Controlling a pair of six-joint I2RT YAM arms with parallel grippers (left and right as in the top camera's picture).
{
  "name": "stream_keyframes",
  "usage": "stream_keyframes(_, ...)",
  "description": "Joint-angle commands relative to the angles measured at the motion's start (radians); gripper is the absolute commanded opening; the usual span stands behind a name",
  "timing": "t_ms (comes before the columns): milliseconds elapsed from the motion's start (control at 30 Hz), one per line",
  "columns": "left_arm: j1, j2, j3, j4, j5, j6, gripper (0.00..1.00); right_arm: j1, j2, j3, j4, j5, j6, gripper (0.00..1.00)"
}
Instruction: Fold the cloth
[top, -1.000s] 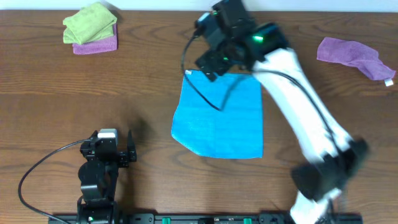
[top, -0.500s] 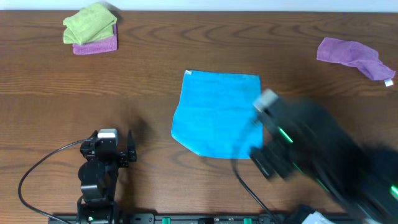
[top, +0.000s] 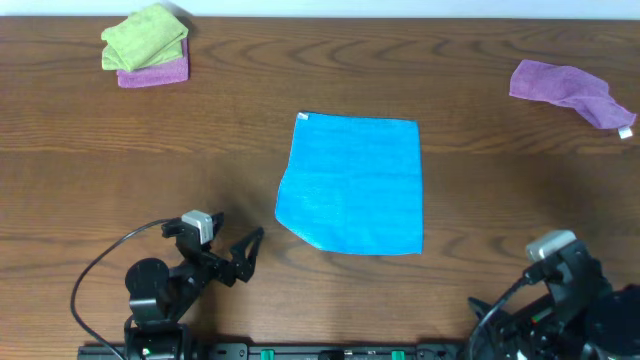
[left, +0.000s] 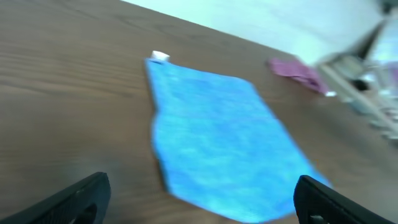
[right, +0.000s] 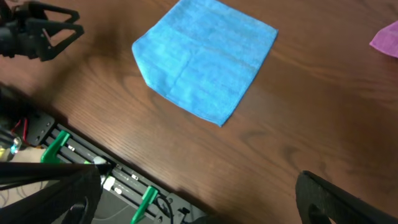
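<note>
The cloth (top: 352, 185) lay flat on the table (top: 200, 150), apart from the open left claw (top: 248, 258) and open right claw (right: 199, 186); folding well meant pinching one edge low and laying it squarely across.

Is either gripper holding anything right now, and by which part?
Nothing is held. The left gripper and right gripper are open, both clear of the cloth.

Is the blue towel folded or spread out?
Cannot tell for sure: the blue towel lies flat, but a faint line in the right wrist view leaves open whether it is a single layer or doubled.
</note>
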Motion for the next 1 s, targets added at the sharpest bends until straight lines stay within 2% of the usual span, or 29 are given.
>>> stream_keyframes(0,-0.004,-0.006,-0.016,0.072,0.117,-0.101,0.95,0.009,0.027,-0.006,0.008,-0.004,0.035,0.99)
stream_keyframes(67,-0.004,-0.006,-0.016,0.142,0.112,-0.101,0.96,0.01,0.045,-0.007,0.006,-0.013,0.08,0.99)
stream_keyframes(167,-0.004,-0.006,-0.016,0.253,0.113,-0.25,0.95,0.01,0.071,-0.006,0.007,-0.067,0.126,0.99)
stream_keyframes(367,-0.004,0.028,-0.016,0.101,0.023,-0.249,0.95,0.01,0.09,-0.006,0.016,-0.077,0.152,0.99)
stream_keyframes(500,-0.008,0.127,-0.016,0.181,0.051,-0.224,0.95,0.01,0.096,-0.006,0.031,-0.08,0.134,0.99)
stream_keyframes(600,-0.026,0.257,-0.015,0.344,0.019,-0.225,0.95,0.01,0.097,-0.006,0.032,-0.095,0.134,0.99)
stream_keyframes(767,-0.06,0.547,0.042,0.509,0.016,-0.226,0.95,0.01,0.097,-0.007,0.045,-0.096,0.134,0.99)
stream_keyframes(967,-0.148,0.896,0.282,0.55,0.107,-0.143,1.0,0.01,0.097,-0.006,0.058,-0.089,0.13,0.99)
